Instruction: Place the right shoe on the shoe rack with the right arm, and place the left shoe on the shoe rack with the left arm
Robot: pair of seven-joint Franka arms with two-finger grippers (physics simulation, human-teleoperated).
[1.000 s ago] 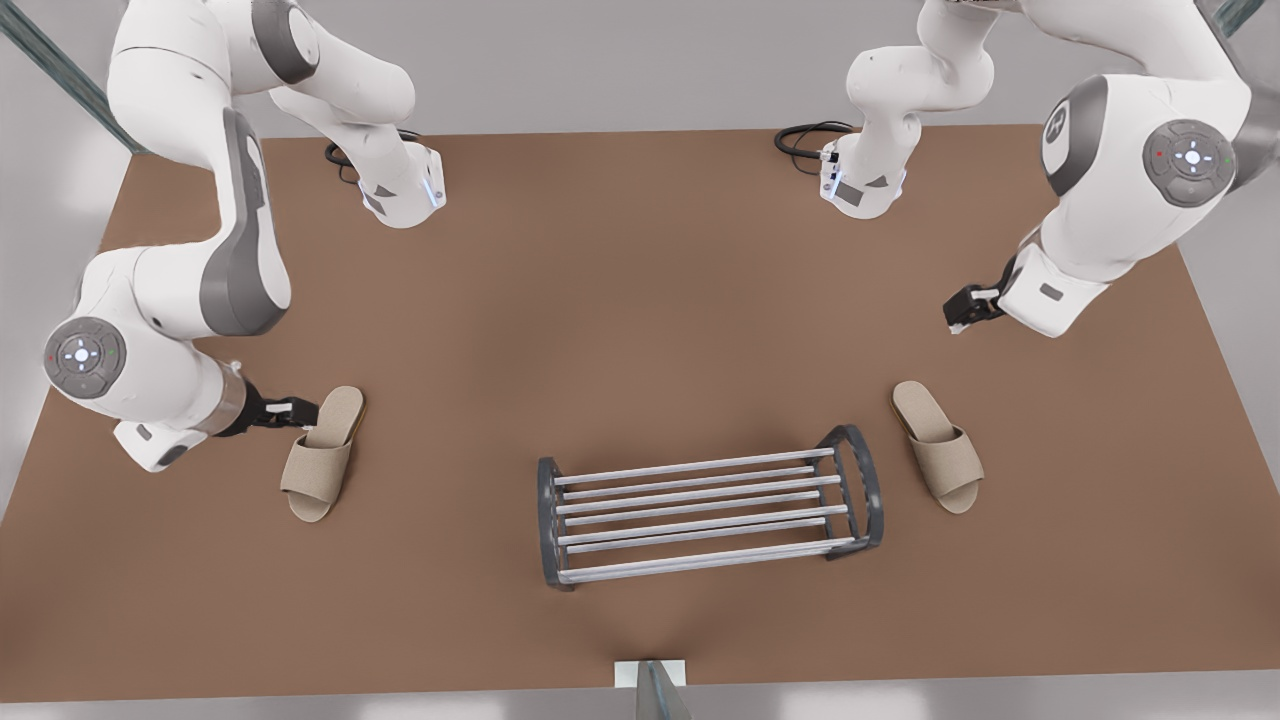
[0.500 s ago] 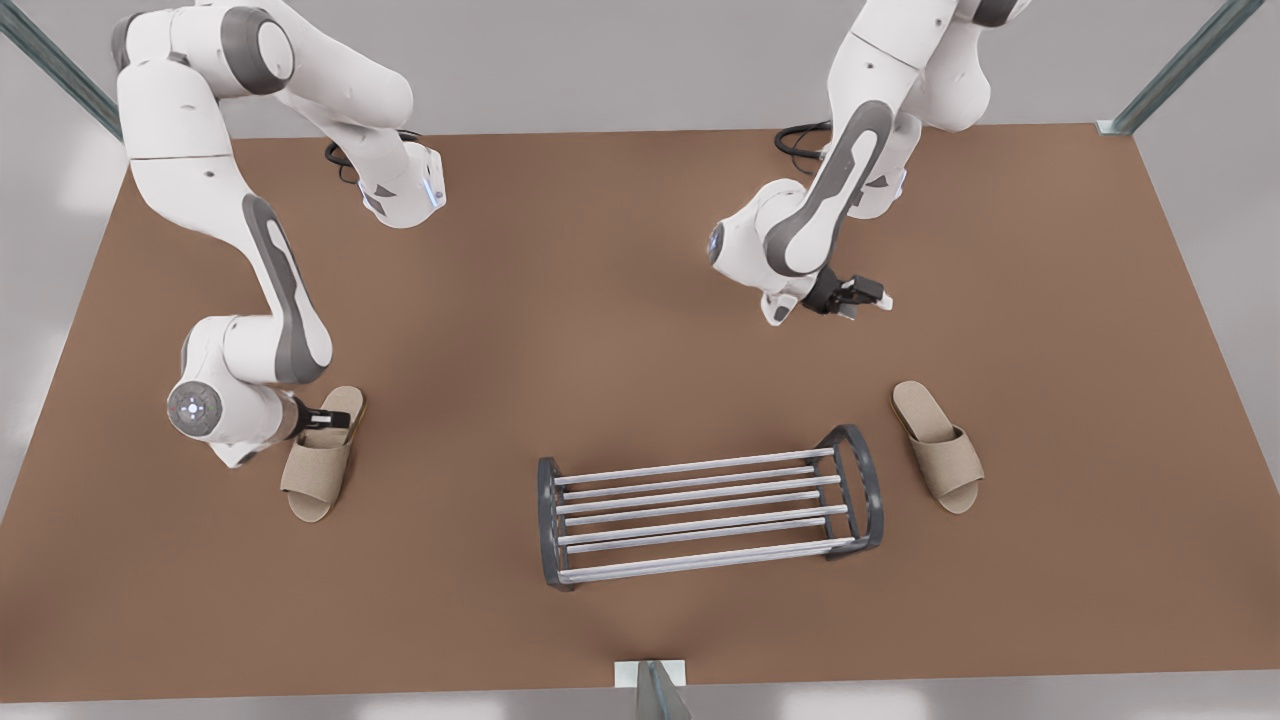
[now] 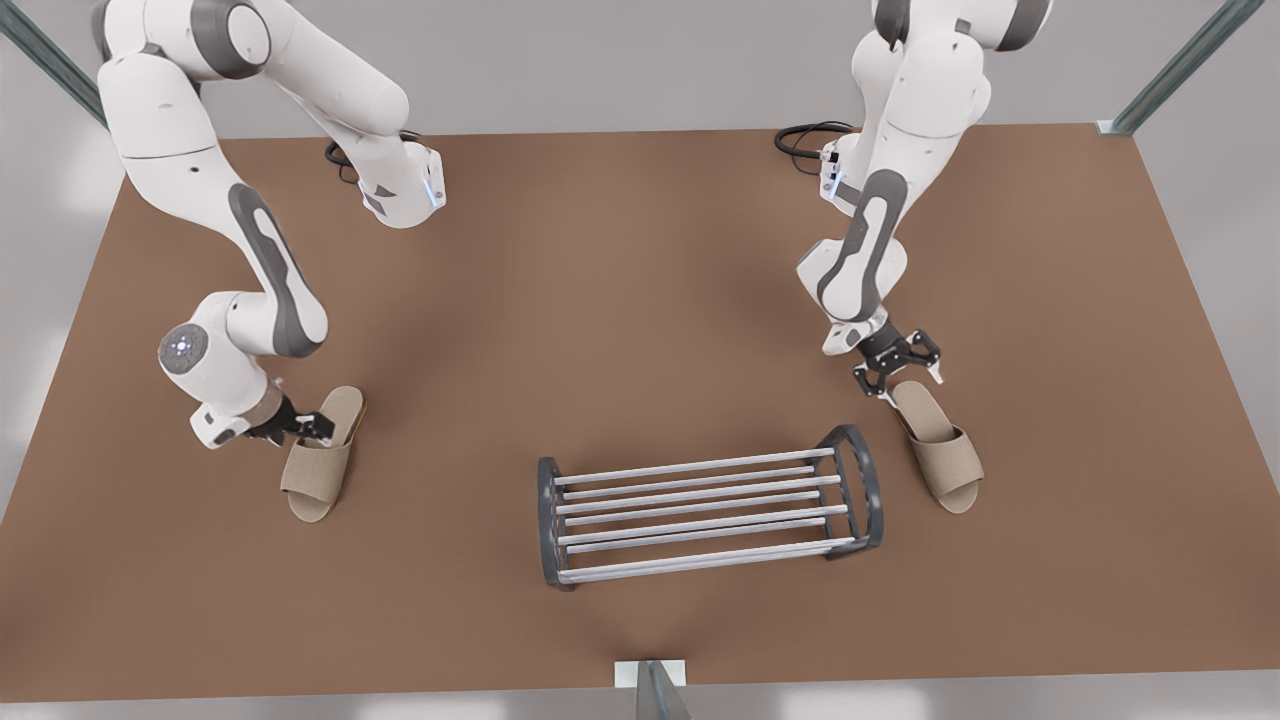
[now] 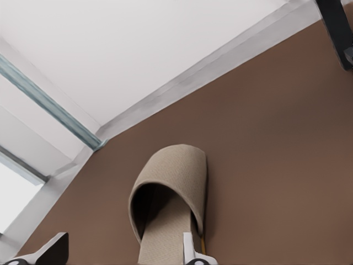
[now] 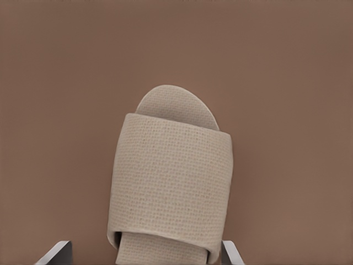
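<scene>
the shoe rack stands on the brown table, low in the middle of the front view, its silver bars bare. one beige slipper lies off the rack toward the front view's left, the other slipper just beside the rack's arched end on the front view's right; both rest flat on the table. the left gripper sits low at the heel of the first slipper, fingers apart on either side of the sole. the right gripper hangs just over the heel of the other slipper, fingers spread wide and straddling it, not clamped.
</scene>
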